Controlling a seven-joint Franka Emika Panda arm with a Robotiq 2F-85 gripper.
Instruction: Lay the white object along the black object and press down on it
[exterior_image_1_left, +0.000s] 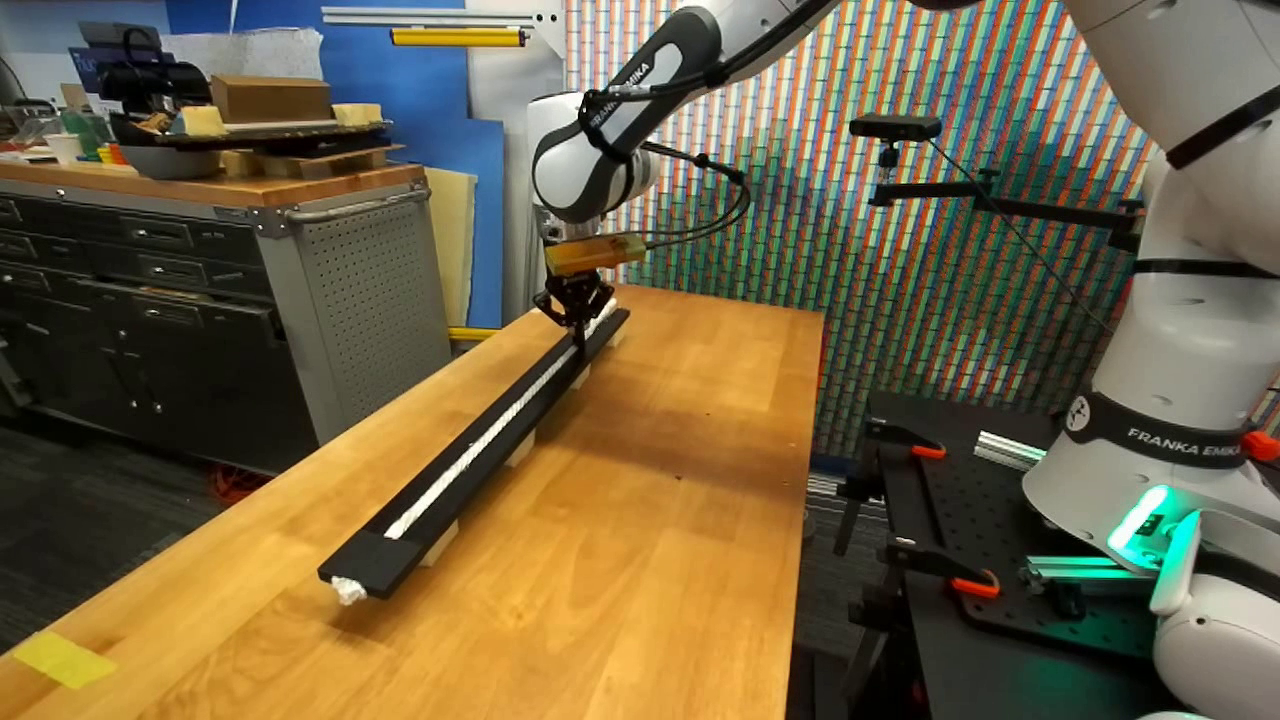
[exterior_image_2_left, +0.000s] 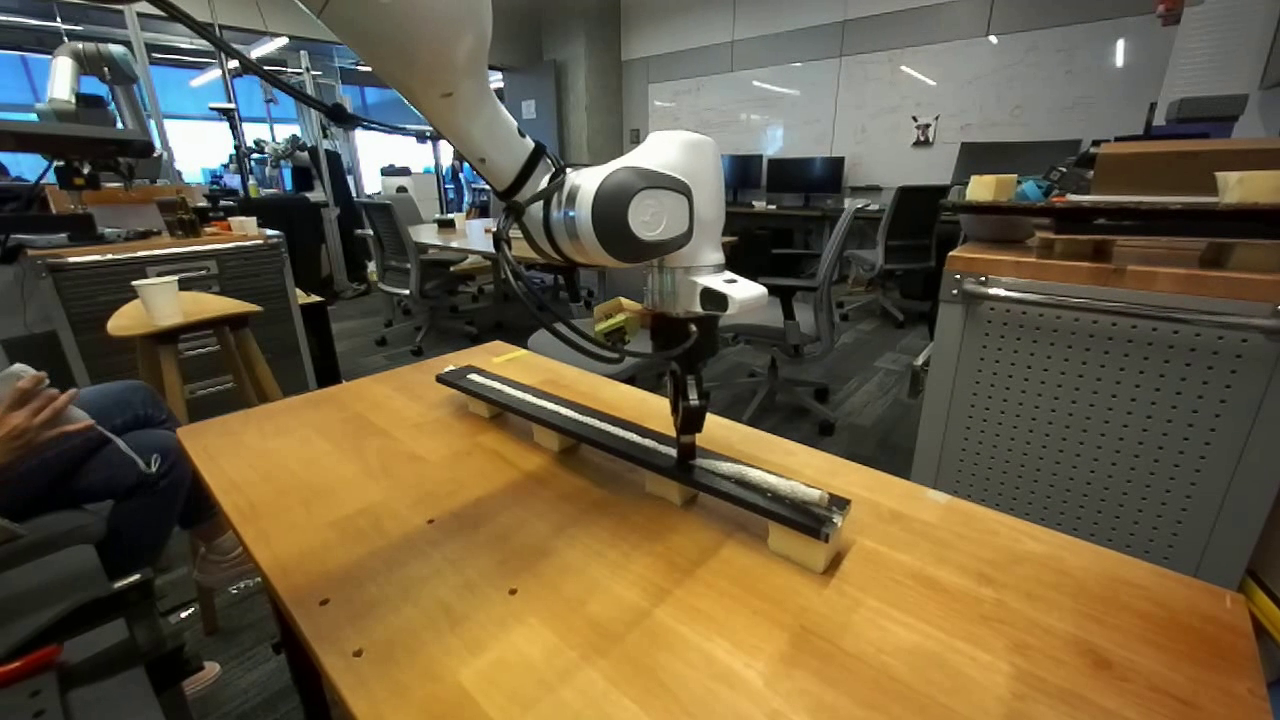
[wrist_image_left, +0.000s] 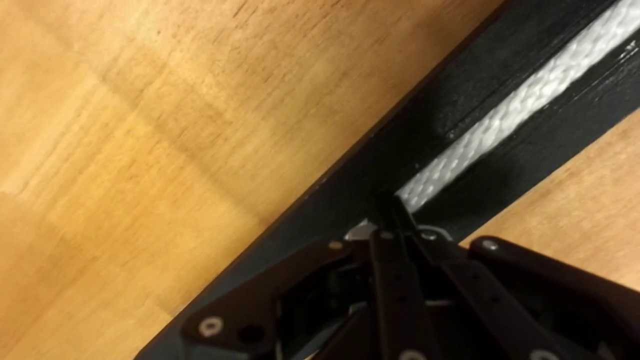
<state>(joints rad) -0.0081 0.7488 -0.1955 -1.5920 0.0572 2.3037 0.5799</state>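
Observation:
The black rail (exterior_image_1_left: 495, 455) (exterior_image_2_left: 600, 441) lies along the table, raised on small wooden blocks. The white cord (exterior_image_1_left: 450, 478) (exterior_image_2_left: 570, 410) runs along its groove. A frayed white tip shows at the rail's near end in an exterior view. Past the gripper, toward the other end, the cord looks thicker and sits higher on the rail. My gripper (exterior_image_1_left: 580, 342) (exterior_image_2_left: 686, 455) points straight down, fingertips together, at the cord on the rail. In the wrist view, the gripper (wrist_image_left: 392, 210) hides part of the white cord (wrist_image_left: 490, 127) on the black rail (wrist_image_left: 410, 150). Exact fingertip contact is hidden.
Wooden blocks (exterior_image_2_left: 800, 545) prop up the rail on the wooden table (exterior_image_1_left: 650, 560). Yellow tape (exterior_image_1_left: 65, 658) marks a table corner. A grey cabinet (exterior_image_1_left: 375, 290) stands beyond the table's edge. A seated person (exterior_image_2_left: 105, 450) is beside the table.

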